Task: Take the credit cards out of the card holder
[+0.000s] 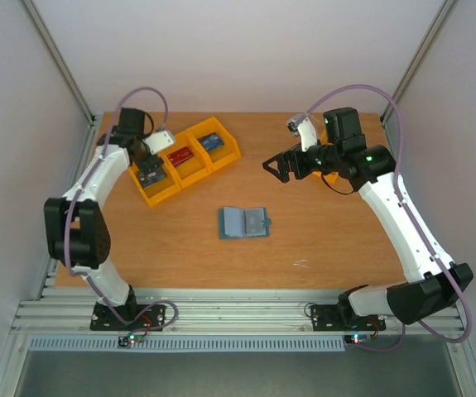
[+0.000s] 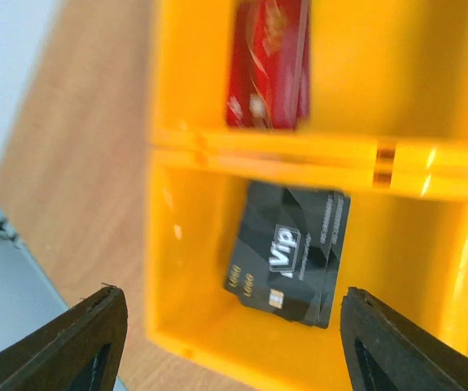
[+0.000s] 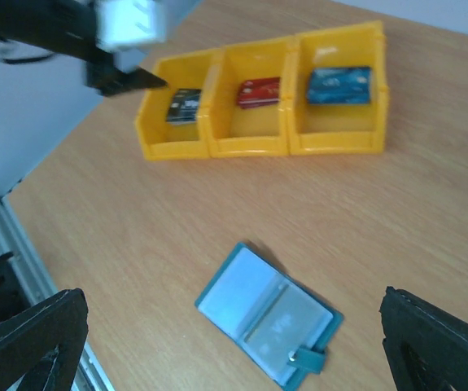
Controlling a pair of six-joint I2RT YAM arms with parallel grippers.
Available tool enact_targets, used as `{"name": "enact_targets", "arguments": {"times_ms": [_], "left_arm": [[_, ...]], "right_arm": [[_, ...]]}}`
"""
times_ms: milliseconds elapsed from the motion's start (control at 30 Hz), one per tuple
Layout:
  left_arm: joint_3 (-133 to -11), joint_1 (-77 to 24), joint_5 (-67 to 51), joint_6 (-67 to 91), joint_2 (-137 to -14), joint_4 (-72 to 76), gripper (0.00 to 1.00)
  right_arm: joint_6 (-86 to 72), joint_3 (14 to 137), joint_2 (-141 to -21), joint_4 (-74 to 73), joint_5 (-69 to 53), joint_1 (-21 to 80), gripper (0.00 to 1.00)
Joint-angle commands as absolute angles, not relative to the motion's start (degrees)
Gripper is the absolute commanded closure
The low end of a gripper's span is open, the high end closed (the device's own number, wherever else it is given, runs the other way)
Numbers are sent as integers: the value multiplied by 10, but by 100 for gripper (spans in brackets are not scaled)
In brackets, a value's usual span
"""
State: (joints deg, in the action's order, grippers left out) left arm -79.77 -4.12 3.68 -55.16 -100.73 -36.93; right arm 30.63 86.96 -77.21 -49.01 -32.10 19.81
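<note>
Three piles of cards [image 3: 258, 92] are already lying in the bins [image 3: 254, 147]: grey cards [image 2: 290, 252], red cards [image 2: 268, 65], blue cards [image 3: 339, 85]. The holder [image 3: 266, 322] is lying open mid-table, well apart from them. One pocket may be hiding another card, but blur is making that unsure. The left gripper [image 2: 229, 326] is hovering over the grey cards, jaws apart and gripping nothing. The right gripper [image 1: 276, 168] is hanging wide open, empty.

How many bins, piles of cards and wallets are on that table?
Orange bins: 4
Dark grey card pile: 1
Red card pile: 1
Blue card pile: 1
Card holder: 1
Total: 8
</note>
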Motion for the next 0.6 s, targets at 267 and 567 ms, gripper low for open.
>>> {"name": "enact_targets", "arguments": {"times_ms": [267,567], "left_arm": [[-877,-115,-215,-134,-832,-559,23],[-737,-175,-240,94,-803,-486,24]], "right_arm": [[58,824,-859,-501,-250,198,12],[9,733,-849,-464,-188,227,13]]}}
